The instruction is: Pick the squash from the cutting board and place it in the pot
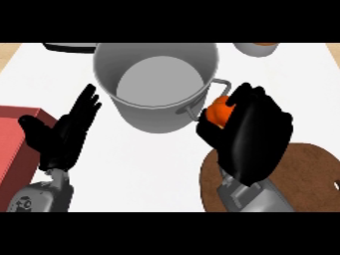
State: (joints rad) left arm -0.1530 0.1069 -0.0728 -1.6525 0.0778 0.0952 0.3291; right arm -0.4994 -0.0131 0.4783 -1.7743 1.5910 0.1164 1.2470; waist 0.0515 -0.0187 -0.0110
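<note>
An orange squash shows between the fingers and thumb of my right hand, which is curled round it and hides most of it. The hand holds it above the counter, just right of the pot, close to the pot's right handle. The pot is tall, grey metal and stands open at the back middle. A round brown cutting board lies at the lower right, partly under my right forearm. My left hand rests open with fingers up, left of the pot.
A red rectangular tray lies at the left edge beside my left hand. A dark-rimmed item sits behind the pot at the back left. A small bowl stands at the back right. Wooden surface borders the white counter.
</note>
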